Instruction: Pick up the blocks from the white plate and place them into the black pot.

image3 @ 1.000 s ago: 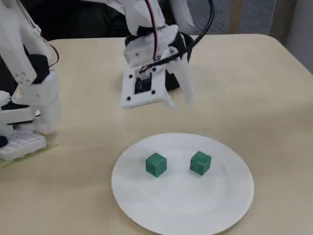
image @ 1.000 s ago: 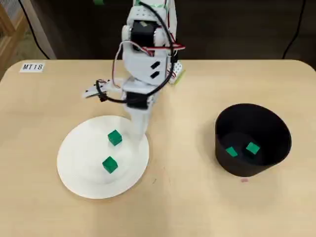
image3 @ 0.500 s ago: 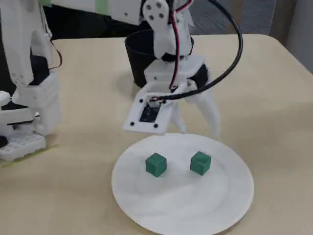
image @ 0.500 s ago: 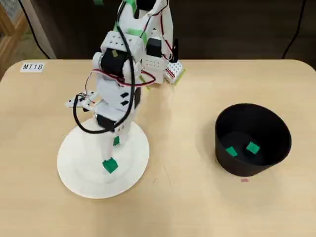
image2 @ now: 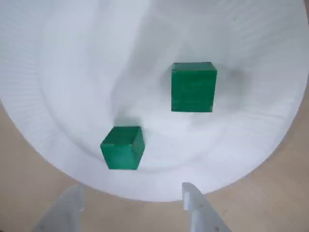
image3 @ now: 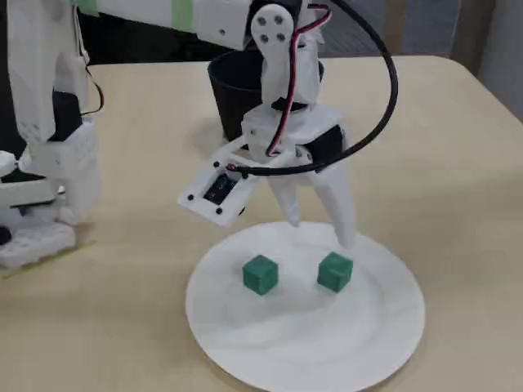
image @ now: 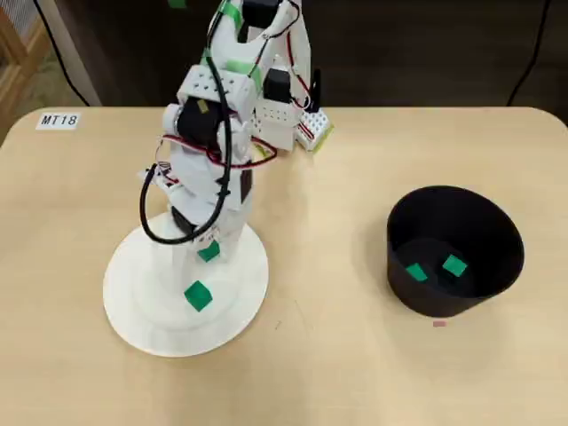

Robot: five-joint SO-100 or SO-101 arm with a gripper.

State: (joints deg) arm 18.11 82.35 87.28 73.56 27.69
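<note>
With two green blocks already lying in the black pot, the arm works over the white plate, where two more remain. Gripper hangs just above the plate's far edge in the fixed view, jaws spread apart and holding nothing. Nearer block sits just ahead of the fingertips, roughly in line with the gap; other block lies off to one side of the jaws, well clear. In the wrist view both fingertips show at the bottom edge, short of the cubes. Judgement: jaws are held wide to straddle the nearer block; a short advance and descent is needed before closing.
</note>
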